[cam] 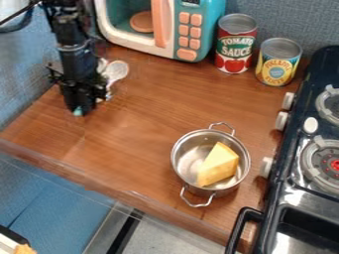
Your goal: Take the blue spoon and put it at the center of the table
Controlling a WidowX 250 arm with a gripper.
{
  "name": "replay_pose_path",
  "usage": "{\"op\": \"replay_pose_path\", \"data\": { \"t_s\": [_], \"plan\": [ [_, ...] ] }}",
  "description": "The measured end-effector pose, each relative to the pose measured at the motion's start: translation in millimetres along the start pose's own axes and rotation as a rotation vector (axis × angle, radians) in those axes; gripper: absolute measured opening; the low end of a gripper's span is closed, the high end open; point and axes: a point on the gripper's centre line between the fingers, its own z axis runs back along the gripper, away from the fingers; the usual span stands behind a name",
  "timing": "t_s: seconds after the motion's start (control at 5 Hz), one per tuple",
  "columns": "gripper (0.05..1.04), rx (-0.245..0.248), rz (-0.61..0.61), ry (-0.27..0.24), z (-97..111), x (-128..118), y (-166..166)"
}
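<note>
Camera view: pincer (84,103) low over desk (142,104), near microwave's (189,30) door side. Can't tell how far open or if it grips anything. Blue bit (78,111), maybe blue spoon, at its lower end; spoon's pale bowl (116,71) beside it, nearer microwave.

Teal item (78,112) mostly behind end effector (82,105)
</note>
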Motion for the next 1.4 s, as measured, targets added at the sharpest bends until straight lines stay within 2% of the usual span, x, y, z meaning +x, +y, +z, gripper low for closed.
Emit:
{"op": "replay_pose_path", "data": {
  "t_s": [0.2,0.4,0.6,0.8,1.0,1.2,1.4],
  "plan": [
    [0.306,-0.009,-0.046,-0.021,0.7,8.0,-12.4],
    [0.306,-0.02,-0.153,-0.037,3.7,25.7,-61.5],
    [0.306,-0.017,-0.19,-0.033,4.9,39.7,-101.2],
    [0.306,-0.012,-0.175,0.0,-4.7,48.1,-126.5],
    [0.306,0.0,-0.117,0.035,-14.4,50.8,-133.2],
    [0.375,0.02,-0.08,0.044,-15.4,49.8,-134.0],
    [0.684,0.023,-0.081,0.053,-16.0,46.3,-134.4]
  ]
}}
